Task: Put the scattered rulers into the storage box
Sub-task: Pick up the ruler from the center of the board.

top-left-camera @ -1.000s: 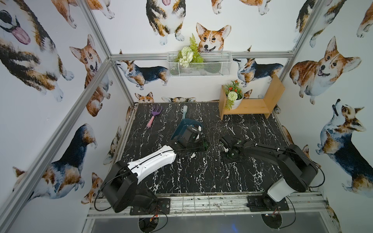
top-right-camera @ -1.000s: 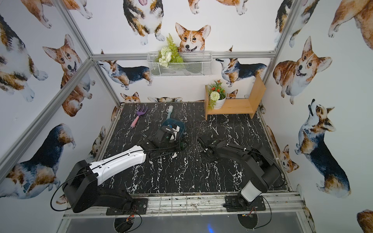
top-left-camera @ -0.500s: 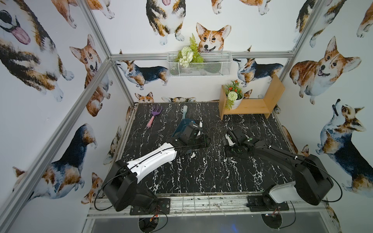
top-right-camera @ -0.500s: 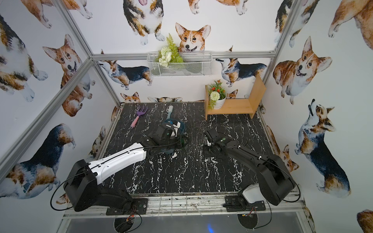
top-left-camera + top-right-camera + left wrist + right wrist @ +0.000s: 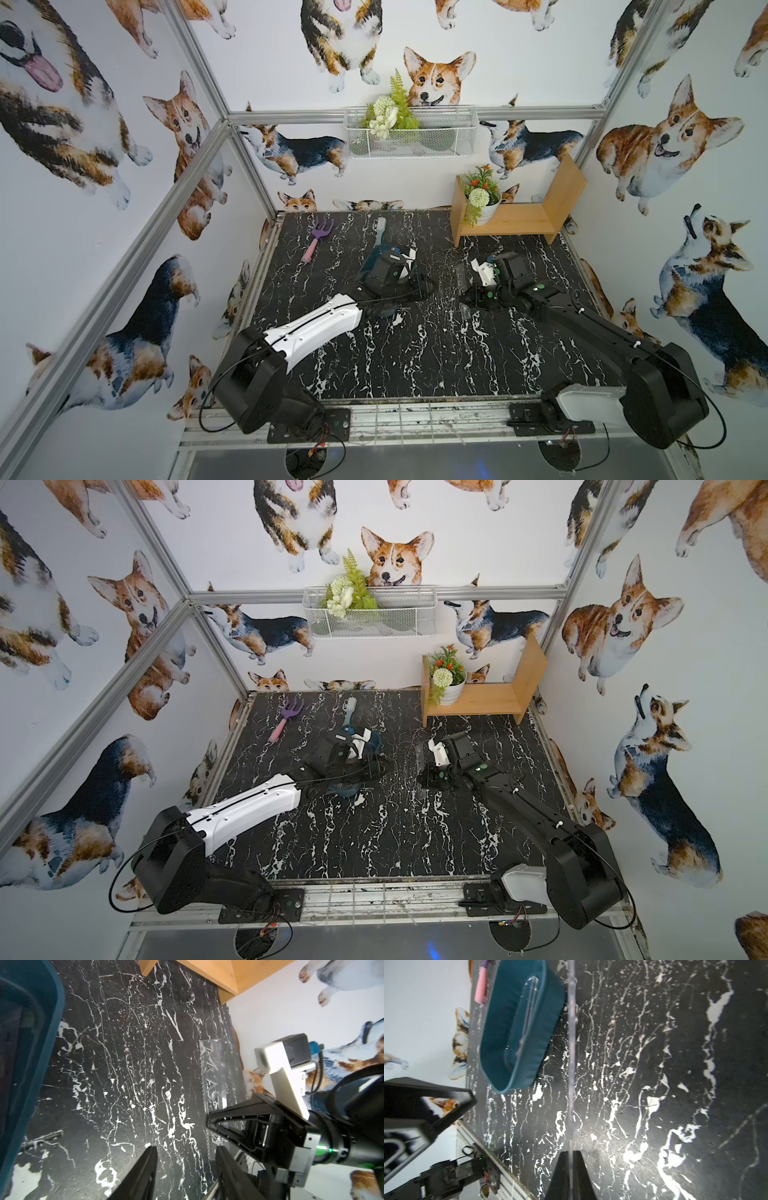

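My right gripper (image 5: 572, 1153) is shut on a clear ruler (image 5: 572, 1064), seen edge-on as a thin line running out from the fingertips above the black marble table. In the left wrist view the same ruler (image 5: 216, 1076) shows as a see-through strip pinched by the right gripper (image 5: 209, 1122). The storage box (image 5: 519, 1028), a teal tub, lies to the left of it on the table with another clear ruler (image 5: 527, 1018) inside. My left gripper (image 5: 186, 1155) is open and empty, between the tub (image 5: 41, 1022) and the held ruler. In both top views the left arm covers most of the tub (image 5: 376, 253).
A purple-and-pink toy rake (image 5: 318, 239) and a pale blue brush (image 5: 380, 232) lie at the back of the table. A wooden shelf (image 5: 519, 220) with a flower pot (image 5: 482, 203) stands at the back right. A white wire basket (image 5: 409, 133) hangs on the back wall.
The right arm has risen, turning its wrist while it keeps hold of the clear ruler. The left gripper's fingers have spread a little wider.
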Controlling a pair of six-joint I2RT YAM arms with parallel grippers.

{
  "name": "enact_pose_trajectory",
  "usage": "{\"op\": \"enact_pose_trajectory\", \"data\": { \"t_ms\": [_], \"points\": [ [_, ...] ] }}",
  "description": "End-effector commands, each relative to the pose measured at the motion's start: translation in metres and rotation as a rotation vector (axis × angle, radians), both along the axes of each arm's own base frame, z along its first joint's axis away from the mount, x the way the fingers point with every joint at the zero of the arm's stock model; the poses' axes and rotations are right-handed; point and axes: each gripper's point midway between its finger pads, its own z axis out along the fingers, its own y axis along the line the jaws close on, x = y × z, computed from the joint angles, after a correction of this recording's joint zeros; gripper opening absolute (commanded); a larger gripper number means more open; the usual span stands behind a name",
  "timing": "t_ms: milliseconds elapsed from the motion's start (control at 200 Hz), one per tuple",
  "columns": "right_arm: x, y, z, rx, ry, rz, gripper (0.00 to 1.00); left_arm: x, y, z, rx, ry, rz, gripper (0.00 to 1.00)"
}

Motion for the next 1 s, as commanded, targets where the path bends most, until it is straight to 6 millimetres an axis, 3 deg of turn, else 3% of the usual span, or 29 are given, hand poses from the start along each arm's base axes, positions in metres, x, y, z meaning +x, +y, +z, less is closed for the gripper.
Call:
{"op": "enact_pose_trajectory", "data": {
  "t_ms": [0, 340, 591, 706, 991],
  "points": [
    [0.0, 0.021, 0.031, 0.184, -0.03, 0.055, 0.0, 0.001, -0.011, 0.03, -0.166, -0.034, -0.04, 0.52],
    [-0.006, 0.049, 0.087, 0.481, -0.046, 0.156, 0.0, 0.0, -0.018, 0.056, -0.376, -0.043, -0.094, 0.54],
    [-0.015, 0.057, 0.105, 0.595, -0.027, 0.215, 0.0, 0.0, -0.023, 0.069, -0.442, -0.05, -0.121, 0.53],
    [-0.019, 0.057, 0.107, 0.62, -0.02, 0.228, 0.0, 0.0, -0.023, 0.071, -0.457, -0.049, -0.12, 0.46],
    [-0.028, 0.059, 0.11, 0.644, -0.015, 0.273, 0.0, -0.002, -0.026, 0.078, -0.517, -0.034, -0.143, 0.15]
  ]
}}
